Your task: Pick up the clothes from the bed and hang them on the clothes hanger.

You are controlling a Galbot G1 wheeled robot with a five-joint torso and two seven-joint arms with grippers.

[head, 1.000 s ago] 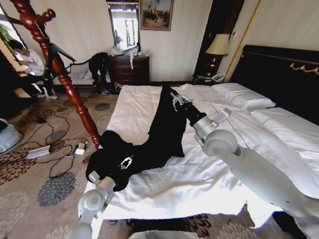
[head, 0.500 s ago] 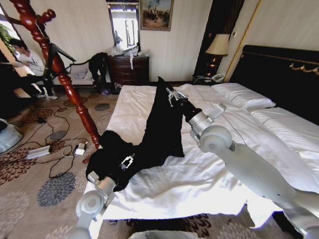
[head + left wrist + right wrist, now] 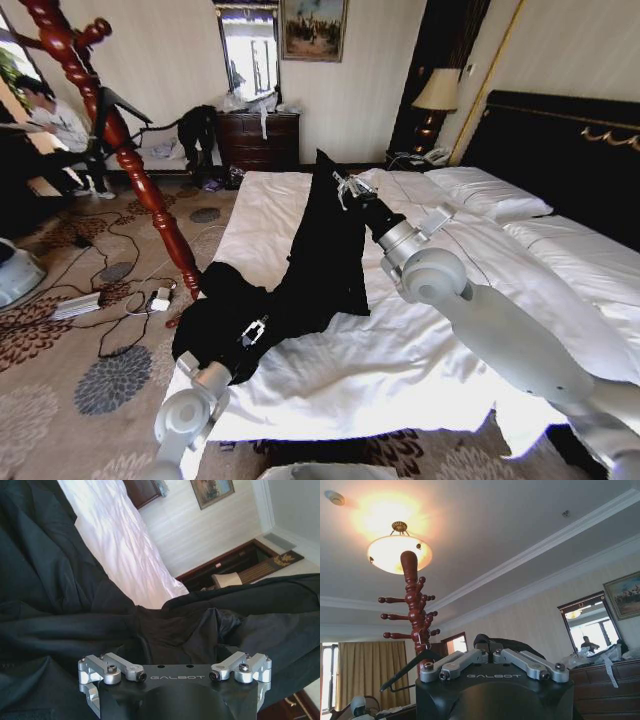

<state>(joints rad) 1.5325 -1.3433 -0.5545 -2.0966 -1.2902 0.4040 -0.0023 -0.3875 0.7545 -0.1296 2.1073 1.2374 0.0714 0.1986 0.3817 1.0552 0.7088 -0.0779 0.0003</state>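
The long black coat-like garment (image 3: 315, 265) lies across the near-left part of the wide white-sheeted bed (image 3: 400, 350), running from its left edge toward the middle. The tall reddish-brown turned-wood coat stand (image 3: 120, 140) is left of the bed, on the floor.

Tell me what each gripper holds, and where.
Right gripper pinches the black coat at its raised far end. Left gripper lies on the coat's near end; it is open and holds nothing.
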